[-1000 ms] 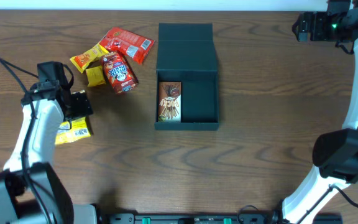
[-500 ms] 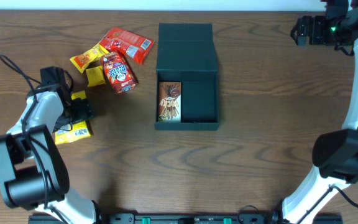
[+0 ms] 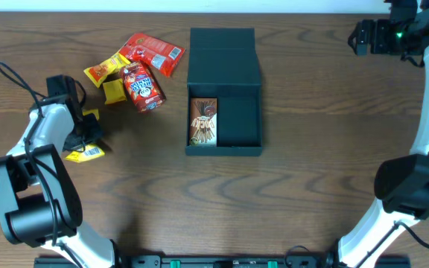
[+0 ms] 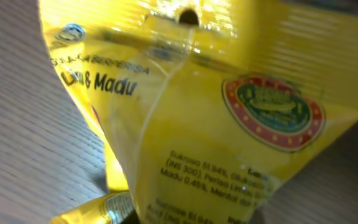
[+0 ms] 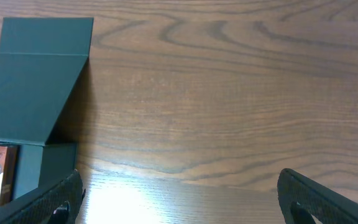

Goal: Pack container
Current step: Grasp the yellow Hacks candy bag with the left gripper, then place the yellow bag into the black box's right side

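Observation:
The dark teal container (image 3: 241, 119) sits open at the middle of the table, its flap lid (image 3: 224, 56) laid back toward the far edge. A brown snack packet (image 3: 204, 121) lies in its left half. My left gripper (image 3: 85, 135) is down on a yellow packet (image 3: 85, 153) at the left, shut on it. In the left wrist view the yellow packet (image 4: 229, 124) fills the frame, creased and bent up, and hides the fingers. My right gripper (image 5: 179, 208) hovers open at the far right, holding nothing. Its view catches the container (image 5: 36, 81) at its left edge.
A heap of snacks lies left of the container: a red flat packet (image 3: 153, 52), a red round-faced packet (image 3: 141, 85) and small yellow packets (image 3: 106, 71). A black cable (image 3: 17, 78) trails from the left arm. The right arm's base (image 3: 412, 186) stands at the near edge, right of the middle.
My left gripper came down onto the yellow packet and closed; the packet, flat before, now looks bunched and narrower. The right arm stayed still.

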